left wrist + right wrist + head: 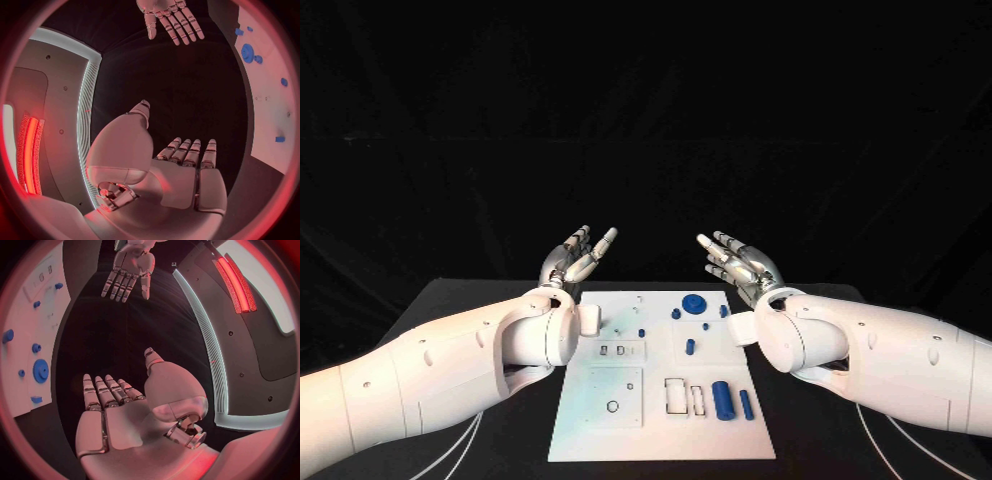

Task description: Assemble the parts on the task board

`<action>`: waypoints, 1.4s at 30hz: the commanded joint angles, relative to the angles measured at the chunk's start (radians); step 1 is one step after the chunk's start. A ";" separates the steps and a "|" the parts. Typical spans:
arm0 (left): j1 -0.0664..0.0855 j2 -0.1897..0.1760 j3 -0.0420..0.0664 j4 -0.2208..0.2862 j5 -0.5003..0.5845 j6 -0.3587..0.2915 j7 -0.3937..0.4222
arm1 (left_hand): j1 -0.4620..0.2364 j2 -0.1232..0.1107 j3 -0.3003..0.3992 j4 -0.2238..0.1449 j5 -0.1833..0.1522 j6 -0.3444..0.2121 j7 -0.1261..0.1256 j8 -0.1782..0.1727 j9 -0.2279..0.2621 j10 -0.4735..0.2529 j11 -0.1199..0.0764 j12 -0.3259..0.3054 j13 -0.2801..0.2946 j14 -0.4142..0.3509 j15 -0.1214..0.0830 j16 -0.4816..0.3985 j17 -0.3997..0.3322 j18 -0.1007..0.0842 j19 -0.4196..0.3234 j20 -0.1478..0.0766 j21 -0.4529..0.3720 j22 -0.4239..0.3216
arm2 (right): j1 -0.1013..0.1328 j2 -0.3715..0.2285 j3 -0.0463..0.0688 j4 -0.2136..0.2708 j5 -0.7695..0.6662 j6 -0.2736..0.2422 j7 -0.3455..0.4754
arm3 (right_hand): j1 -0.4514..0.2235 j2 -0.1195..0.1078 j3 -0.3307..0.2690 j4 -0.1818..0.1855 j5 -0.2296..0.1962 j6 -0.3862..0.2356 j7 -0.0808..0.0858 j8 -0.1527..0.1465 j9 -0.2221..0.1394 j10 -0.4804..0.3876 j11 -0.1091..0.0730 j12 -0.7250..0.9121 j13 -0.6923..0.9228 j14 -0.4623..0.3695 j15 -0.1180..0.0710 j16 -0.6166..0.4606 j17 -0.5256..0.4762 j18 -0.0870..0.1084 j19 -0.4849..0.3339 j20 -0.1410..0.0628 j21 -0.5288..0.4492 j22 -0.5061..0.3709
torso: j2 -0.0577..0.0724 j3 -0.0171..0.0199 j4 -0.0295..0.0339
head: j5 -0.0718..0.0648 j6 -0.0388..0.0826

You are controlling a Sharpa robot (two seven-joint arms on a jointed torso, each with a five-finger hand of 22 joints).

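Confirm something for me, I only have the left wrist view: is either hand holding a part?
Observer: No. In the head view the left hand and right hand are raised beyond the board's far edge, fingers apart, nothing in them.
Operator: Any parts at the board's near end? I see only a strip of it.
Observer: Yes, a blue cylinder lies near the near right corner, a thinner blue pin beside it.
Operator: The gear?
Observer: The blue gear sits at the far end, between the two wrists.
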 commanded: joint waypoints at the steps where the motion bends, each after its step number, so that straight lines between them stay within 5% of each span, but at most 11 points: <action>1: 0.001 0.003 0.001 0.001 0.001 0.049 -0.018 | 0.085 0.010 0.001 0.013 0.006 0.090 0.076 0.022 0.013 0.083 0.035 0.020 0.012 0.096 0.025 0.026 0.016 0.039 0.016 0.020 0.014 0.007 | 0.019 0.009 -0.014 -0.018 -0.073 0.212 -0.098 | 0.175 -0.001 0.016 -0.114 0.014 0.186 0.163 0.044 0.024 0.283 0.025 0.081 0.027 0.253 0.021 0.057 0.024 0.009 0.095 0.007 0.055 0.026 | 0.000 0.0001 -0.0001 | 0.000 0.000; 4: 0.001 0.003 0.001 0.001 0.001 0.049 -0.018 | 0.120 0.020 0.005 0.007 0.004 0.247 0.110 0.063 0.034 0.277 0.074 0.070 0.035 0.270 0.047 0.076 0.038 0.070 0.098 0.023 0.051 0.028 | 0.031 0.014 -0.024 -0.028 -0.084 0.252 -0.117 | 0.224 -0.008 0.036 -0.167 0.010 0.319 0.161 0.074 0.037 0.478 0.010 0.138 0.040 0.436 0.002 0.098 0.036 0.031 0.235 0.005 0.124 0.060 | 0.000 0.0001 -0.0001 | 0.000 0.000; 5: 0.001 0.003 0.001 0.001 0.001 0.049 -0.018 | 0.134 0.024 0.006 0.004 0.004 0.338 0.121 0.089 0.046 0.403 0.088 0.107 0.050 0.365 0.056 0.105 0.050 0.076 0.152 0.024 0.076 0.041 | 0.034 0.016 -0.026 -0.031 -0.086 0.260 -0.122 | 0.241 -0.015 0.043 -0.188 0.010 0.391 0.155 0.091 0.045 0.545 0.001 0.158 0.043 0.531 -0.010 0.119 0.042 0.043 0.331 0.003 0.171 0.082 | 0.000 0.0001 -0.0001 | 0.000 0.000; 9: 0.001 0.003 0.001 0.001 0.001 0.049 -0.018 | 0.168 0.027 0.002 -0.008 0.003 0.524 0.116 0.136 0.065 0.662 0.098 0.175 0.069 0.628 0.064 0.178 0.078 0.064 0.232 0.024 0.113 0.056 | 0.038 0.017 -0.029 -0.034 -0.090 0.273 -0.128 | 0.265 -0.025 0.060 -0.228 0.011 0.542 0.137 0.112 0.051 0.632 -0.021 0.167 0.035 0.668 -0.035 0.135 0.042 0.068 0.447 0.003 0.227 0.103 | 0.000 0.0001 -0.0001 | 0.000 0.000; 10: 0.003 -0.108 0.001 0.070 0.003 0.100 0.003 | 0.179 0.029 -0.001 -0.011 0.003 0.574 0.112 0.145 0.067 0.694 0.092 0.177 0.066 0.666 0.054 0.184 0.079 0.071 0.374 0.026 0.178 0.088 | 0.052 -0.012 -0.028 -0.044 -0.516 0.100 -0.032 | 0.269 -0.027 0.066 -0.238 0.011 0.576 0.133 0.114 0.051 0.651 -0.028 0.167 0.034 0.688 -0.041 0.135 0.041 0.074 0.460 0.003 0.234 0.104 | 0.025 -0.0023 -0.0172 | -0.002 -0.011; 13: 0.005 -0.122 0.001 0.085 -0.001 0.102 0.006 | 0.200 0.030 -0.009 -0.019 0.002 0.674 0.105 0.158 0.069 0.751 0.074 0.175 0.059 0.733 0.035 0.188 0.082 0.072 0.495 0.024 0.235 0.110 | 0.058 -0.015 -0.028 -0.046 -0.556 0.086 -0.037 | 0.266 -0.029 0.080 -0.255 0.008 0.645 0.125 0.110 0.046 0.686 -0.036 0.154 0.032 0.726 -0.050 0.124 0.038 0.083 0.482 0.003 0.243 0.102 | 0.032 -0.0010 -0.0179 | 0.001 -0.010; 18: 0.009 -0.140 0.002 0.108 -0.006 0.108 0.004 | 0.219 0.032 -0.021 -0.025 0.002 0.710 0.102 0.146 0.058 0.794 0.063 0.154 0.051 0.787 0.021 0.172 0.082 0.057 0.544 0.023 0.258 0.111 | 0.071 -0.024 -0.027 -0.047 -0.601 0.080 -0.051 | 0.261 -0.035 0.105 -0.283 0.010 0.732 0.119 0.098 0.044 0.729 -0.046 0.130 0.032 0.771 -0.059 0.105 0.039 0.089 0.503 0.001 0.250 0.097 | 0.043 0.0014 -0.0158 | 0.003 -0.009; 25: 0.019 -0.174 0.005 0.152 -0.017 0.124 -0.006 | 0.242 0.031 -0.034 -0.036 0.002 0.749 0.099 0.139 0.052 0.842 0.052 0.137 0.053 0.846 0.006 0.168 0.091 0.077 0.615 0.020 0.297 0.120 | 0.094 -0.036 -0.026 -0.048 -0.708 0.102 -0.101 | 0.263 -0.065 0.148 -0.345 0.008 0.808 0.096 0.089 0.046 0.817 -0.071 0.105 0.031 0.876 -0.090 0.103 0.043 0.094 0.593 -0.024 0.296 0.107 | 0.072 0.0022 -0.0091 | -0.002 -0.010; 30: 0.035 -0.209 0.008 0.201 -0.038 0.149 -0.019 | 0.258 0.032 -0.039 -0.046 0.003 0.777 0.092 0.136 0.052 0.885 0.040 0.132 0.057 0.912 -0.012 0.182 0.111 0.100 0.657 0.019 0.323 0.125 | 0.116 -0.034 -0.025 -0.063 -0.892 0.146 -0.174 | 0.247 -0.088 0.179 -0.381 0.032 0.862 0.076 0.082 0.046 0.895 -0.095 0.075 0.033 0.977 -0.127 0.107 0.053 0.091 0.712 -0.074 0.385 0.144 | 0.100 0.0012 -0.0045 | -0.006 -0.010; 42: 0.061 -0.272 0.009 0.331 -0.059 0.183 -0.040 | 0.278 0.029 -0.045 -0.059 0.003 0.810 0.082 0.133 0.054 0.926 0.029 0.123 0.059 0.950 -0.024 0.184 0.134 0.114 0.707 0.013 0.358 0.136 | 0.155 -0.002 -0.023 -0.098 -1.414 0.228 -0.388 | 0.213 -0.153 0.192 -0.372 0.092 0.937 0.029 0.076 0.053 0.980 -0.147 0.038 0.043 1.289 -0.217 0.215 0.165 0.092 0.886 -0.164 0.613 0.273 | 0.166 0.0037 0.0079 | -0.020 0.007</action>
